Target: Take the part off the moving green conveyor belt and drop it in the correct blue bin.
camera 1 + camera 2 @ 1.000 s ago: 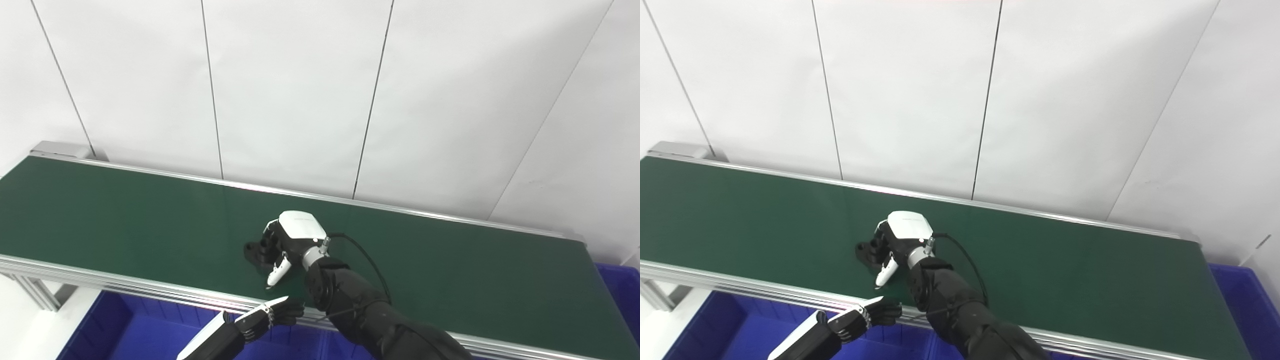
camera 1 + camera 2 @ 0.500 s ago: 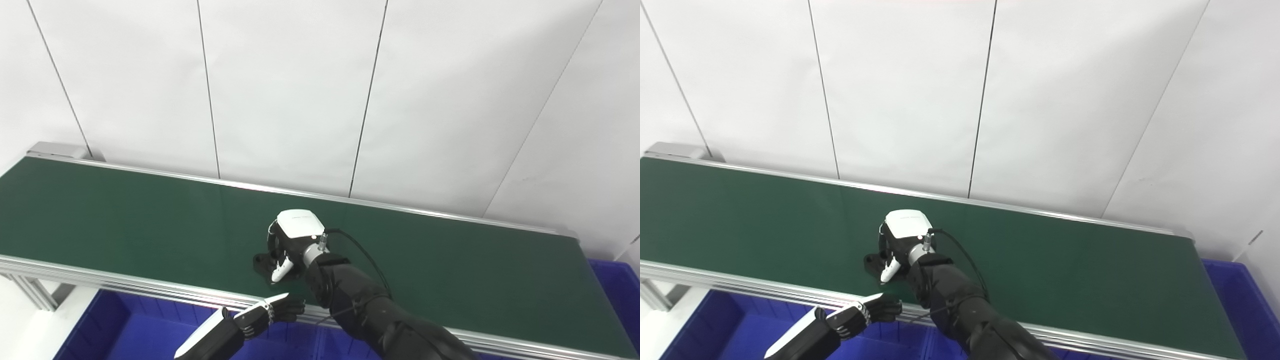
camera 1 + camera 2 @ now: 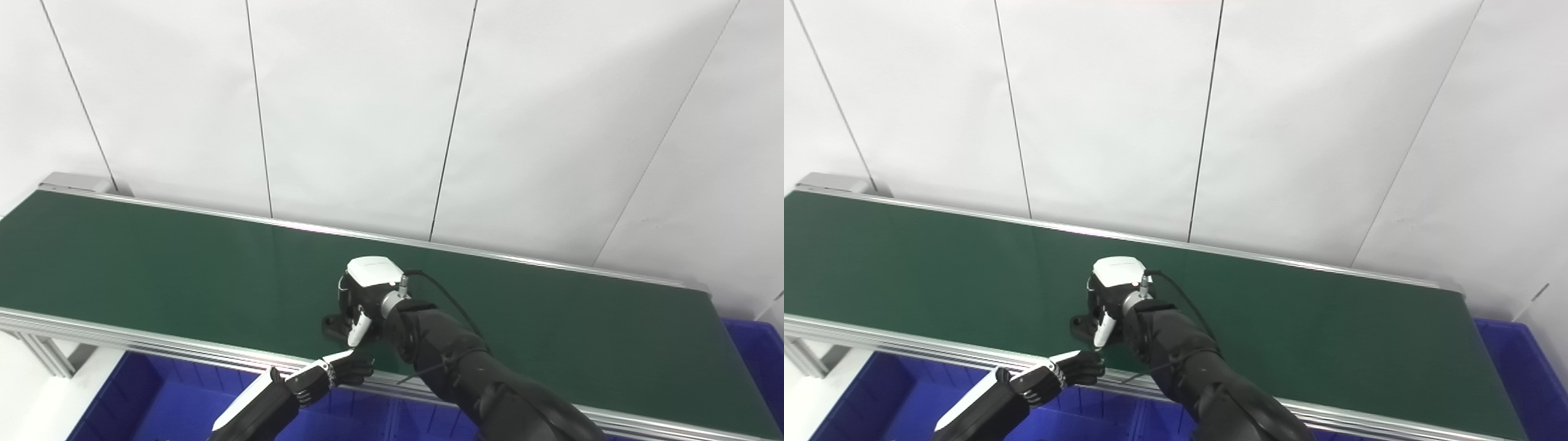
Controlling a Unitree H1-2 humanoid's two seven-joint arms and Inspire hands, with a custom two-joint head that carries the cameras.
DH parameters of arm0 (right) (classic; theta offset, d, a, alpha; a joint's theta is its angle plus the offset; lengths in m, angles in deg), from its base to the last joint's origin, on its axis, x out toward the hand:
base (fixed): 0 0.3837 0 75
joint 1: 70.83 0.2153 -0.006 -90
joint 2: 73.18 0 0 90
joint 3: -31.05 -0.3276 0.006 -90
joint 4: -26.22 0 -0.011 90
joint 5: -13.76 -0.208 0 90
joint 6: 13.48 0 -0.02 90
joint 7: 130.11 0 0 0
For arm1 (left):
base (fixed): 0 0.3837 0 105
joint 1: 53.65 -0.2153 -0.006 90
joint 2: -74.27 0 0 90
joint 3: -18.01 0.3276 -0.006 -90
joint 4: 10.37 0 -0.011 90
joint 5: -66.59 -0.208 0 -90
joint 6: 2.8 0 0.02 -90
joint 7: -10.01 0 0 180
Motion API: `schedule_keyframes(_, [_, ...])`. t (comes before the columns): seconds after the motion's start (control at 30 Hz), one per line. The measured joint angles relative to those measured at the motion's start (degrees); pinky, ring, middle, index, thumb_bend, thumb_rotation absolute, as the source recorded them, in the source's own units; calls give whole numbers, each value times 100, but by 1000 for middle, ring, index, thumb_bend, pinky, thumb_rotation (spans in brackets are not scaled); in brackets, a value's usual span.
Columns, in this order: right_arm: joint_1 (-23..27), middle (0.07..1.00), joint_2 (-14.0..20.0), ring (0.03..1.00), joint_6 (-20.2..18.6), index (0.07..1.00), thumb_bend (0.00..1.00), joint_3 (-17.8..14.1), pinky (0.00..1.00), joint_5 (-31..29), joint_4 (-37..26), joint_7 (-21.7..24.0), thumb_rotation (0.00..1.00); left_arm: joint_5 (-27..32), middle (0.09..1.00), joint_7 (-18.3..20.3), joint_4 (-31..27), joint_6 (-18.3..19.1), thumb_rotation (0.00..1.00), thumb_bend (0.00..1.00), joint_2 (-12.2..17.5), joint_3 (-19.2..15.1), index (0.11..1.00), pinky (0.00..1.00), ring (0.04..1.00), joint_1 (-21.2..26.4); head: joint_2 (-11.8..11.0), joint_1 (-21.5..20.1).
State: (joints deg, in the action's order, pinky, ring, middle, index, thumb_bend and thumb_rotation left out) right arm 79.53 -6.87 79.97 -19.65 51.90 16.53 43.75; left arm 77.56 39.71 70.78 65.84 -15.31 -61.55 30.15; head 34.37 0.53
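My right hand [image 3: 362, 293] is down on the green conveyor belt [image 3: 153, 269], fingers curled over the small black part [image 3: 334, 325]. The part still sits on the belt near its front rail, showing at about 8 o'clock from my palm. From this angle I cannot tell for certain whether my fingers have clamped it or only cage it; the hand hides the contact.

My left hand [image 3: 331, 375] hovers just below the belt's front rail, at 6 o'clock from the part, fingers loosely apart and holding nothing.

I judge this to be the grasp step: the part is not yet lifted. Next I need a firm close while matching the belt's travel, then a straight lift clear of the rail and a carry toward me to the blue bin [image 3: 153, 392] at 7 o'clock, below the belt.
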Motion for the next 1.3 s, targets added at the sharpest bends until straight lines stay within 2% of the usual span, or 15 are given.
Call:
schedule_keyframes(0.13, [-100, 479, 134, 253, 180, 464, 530, -155, 188, -137, -73, -128, 0, -2, 898, 8, 208, -16, 564, 538, -46, 21, 884, 849, 877, 75, -26, -158])
schedule_keyframes(0.17, [-108, 473, 157, 208, 209, 336, 548, -195, 147, -161, -89, -145, 0, -1, 898, 11, 225, -19, 569, 541, -56, 32, 886, 852, 878, 93, -26, -219])
schedule_keyframes(0.2, [-129, 471, 193, 193, 232, 292, 554, -255, 132, -186, -139, -157, 0, 0, 898, 20, 237, -23, 571, 543, -63, 48, 886, 853, 878, 119, -26, -220])
schedule_keyframes(0.27, [-208, 470, 286, 169, 260, 267, 562, -363, 112, -267, -275, -159, 0, 0, 895, 41, 315, -59, 581, 548, -80, 77, 886, 848, 875, 194, -44, -281])
schedule_keyframes(0.37, [-332, 469, 452, 160, 268, 265, 564, -468, 102, -327, -564, -94, 0, 1, 894, 51, 436, -92, 589, 551, -83, 82, 884, 846, 873, 266, -44, -316])
schedule_keyframes(0.47, [-451, 270, 628, 148, 267, 255, 704, -566, 92, -338, -920, -43, 0, 1, 893, 59, 557, -168, 580, 551, -88, 90, 882, 845, 872, 315, -79, -378])
schedule_keyframes(0.53, [-517, 232, 768, 158, 260, 260, 758, -663, 105, -364, -1248, -22, 0, 1, 895, 62, 632, -200, 577, 550, -89, 94, 881, 846, 874, 334, -88, -457])
schedule_keyframes(0.73, [-815, 240, 1290, 177, 146, 264, 760, -981, 124, -388, -2481, 105, 0, 2, 901, 93, 900, -276, 572, 531, -95, 105, 886, 845, 878, 500, -123, -571])
schedule_keyframes(0.9, [-1196, 243, 1562, 181, -151, 273, 768, -1124, 130, -323, -3393, 253, 0, -2, 902, 227, 1052, -317, 583, 536, -152, 82, 885, 837, 873, 646, -184, -764])
schedule_keyframes(1.1, [-1522, 232, 1820, 165, -452, 267, 730, -1252, 112, -161, -4459, 482, 0, -9, 898, 382, 1250, -329, 597, 540, -341, -13, 885, 829, 868, 748, -211, -957])
schedule_keyframes(1.3, [-1898, 224, 2044, 157, -738, 257, 751, -1374, 105, -23, -5398, 744, 0, -6, 900, 593, 1550, -344, 587, 529, -488, -181, 888, 833, 870, 843, -229, -1081])
